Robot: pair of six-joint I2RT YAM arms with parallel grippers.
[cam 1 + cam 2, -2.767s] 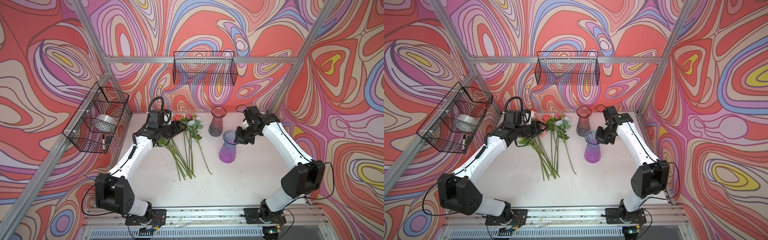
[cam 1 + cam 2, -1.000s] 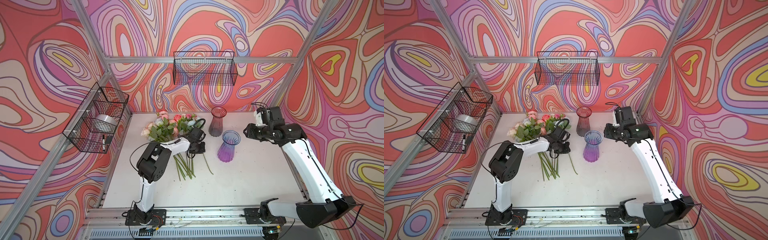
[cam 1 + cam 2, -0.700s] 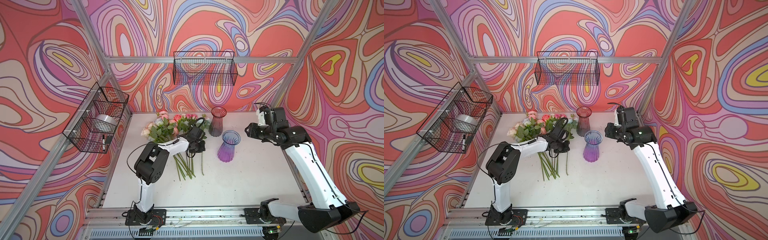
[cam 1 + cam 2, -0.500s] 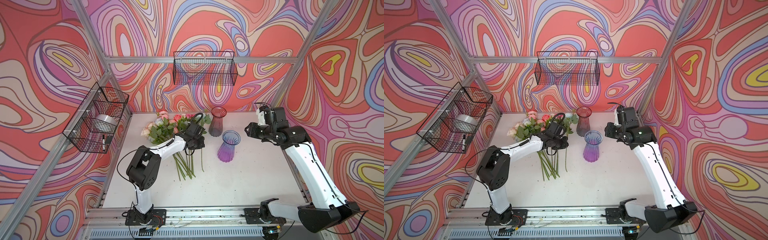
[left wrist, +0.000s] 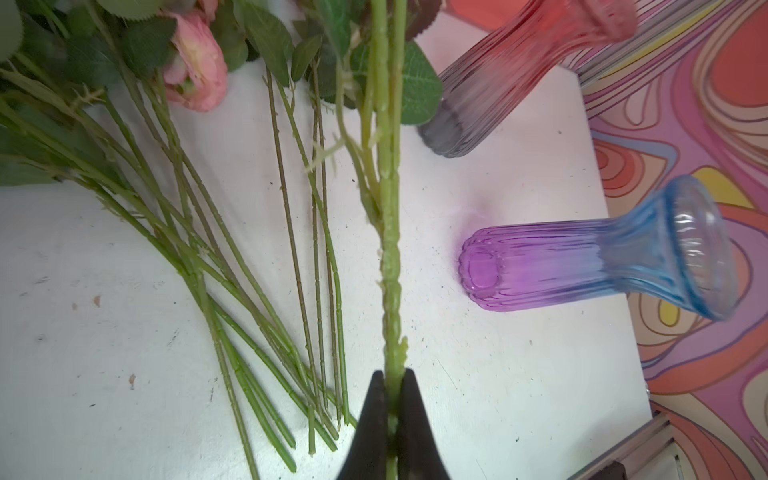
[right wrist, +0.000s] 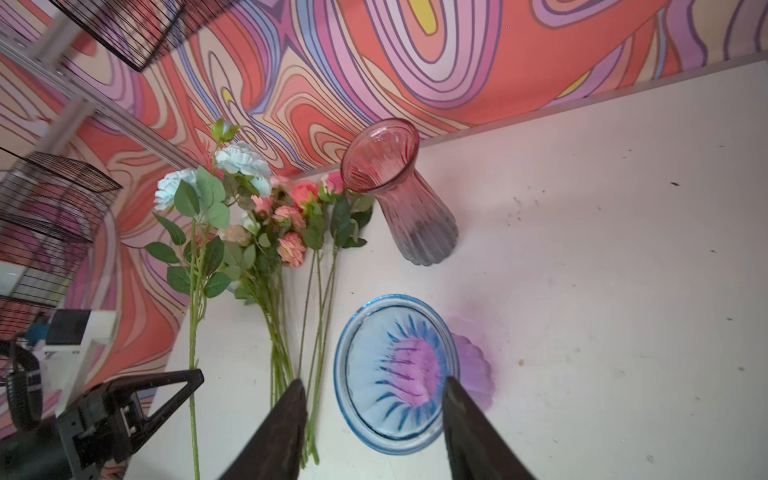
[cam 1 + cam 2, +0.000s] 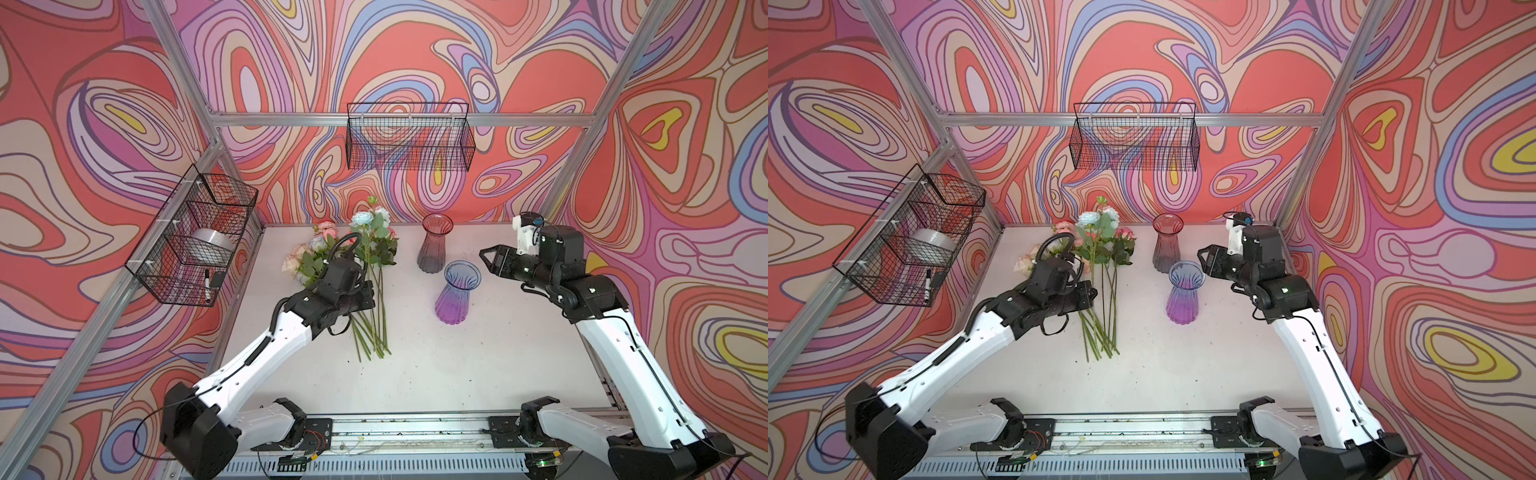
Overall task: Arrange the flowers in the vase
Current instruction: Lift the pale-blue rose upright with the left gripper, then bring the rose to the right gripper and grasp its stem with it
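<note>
one stem (image 5: 391,257) — clamped in left claw (image 5: 390,376)

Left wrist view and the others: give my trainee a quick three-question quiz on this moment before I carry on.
1. True or false: the left gripper is shut on a green flower stem.
2. Which stands nearer the right gripper? A: the blue-to-purple ribbed glass vase. B: the pink-to-grey ribbed glass vase.
3. Fill in: the right gripper is ____.
Key: 1 true; 2 A; 3 open.
</note>
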